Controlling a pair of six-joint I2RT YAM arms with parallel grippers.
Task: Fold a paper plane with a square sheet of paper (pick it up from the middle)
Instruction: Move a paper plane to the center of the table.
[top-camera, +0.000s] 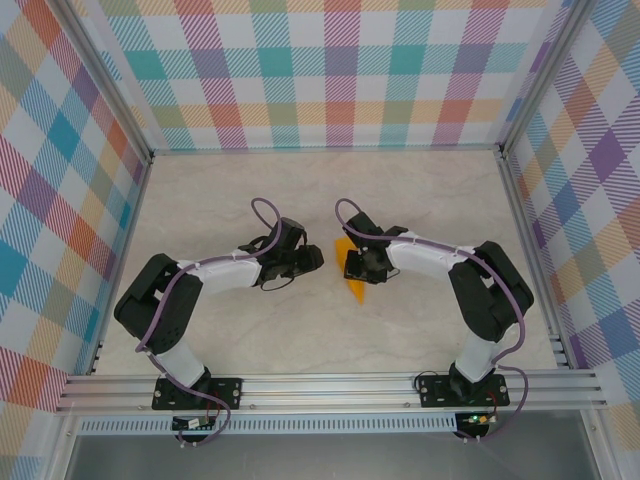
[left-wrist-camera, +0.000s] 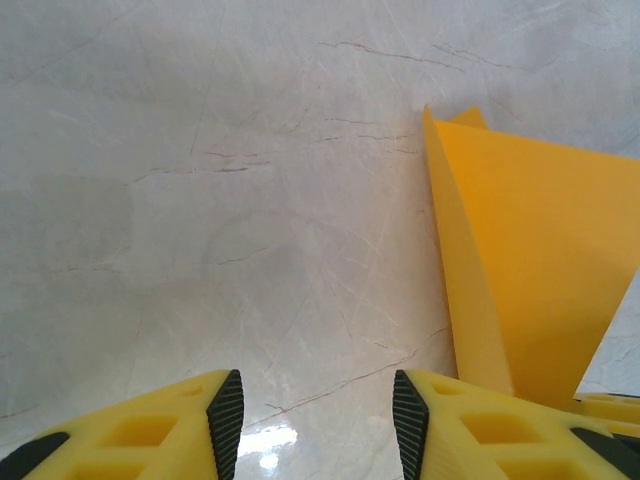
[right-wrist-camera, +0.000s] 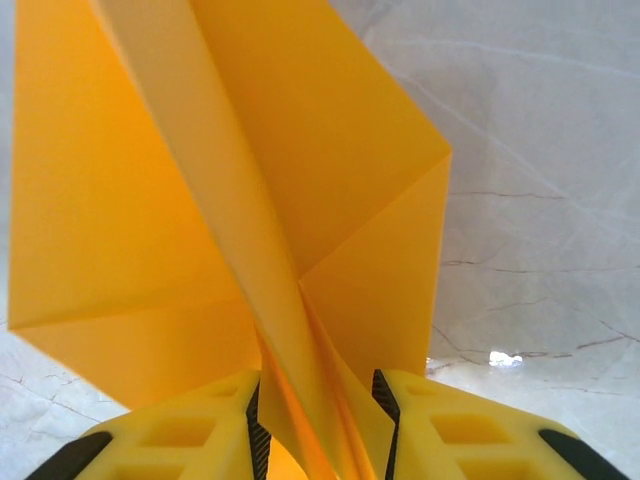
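The orange-yellow paper plane (top-camera: 352, 283), partly folded with creased flaps, lies between the two arms at the table's middle. My right gripper (top-camera: 360, 266) is over it. In the right wrist view the folded layers of the paper plane (right-wrist-camera: 300, 200) rise up from between the fingers, and the right gripper (right-wrist-camera: 320, 425) is part open around its bunched centre fold. My left gripper (top-camera: 312, 261) stands just left of the paper. In the left wrist view the left gripper (left-wrist-camera: 318, 410) is open over bare table, with the paper plane (left-wrist-camera: 530, 270) beside its right finger (left-wrist-camera: 470, 420).
The marble-patterned tabletop (top-camera: 300, 190) is ringed by checked walls (top-camera: 330, 70) on aluminium posts. The frame rail (top-camera: 330, 385) runs along the near edge, with both arm bases on it.
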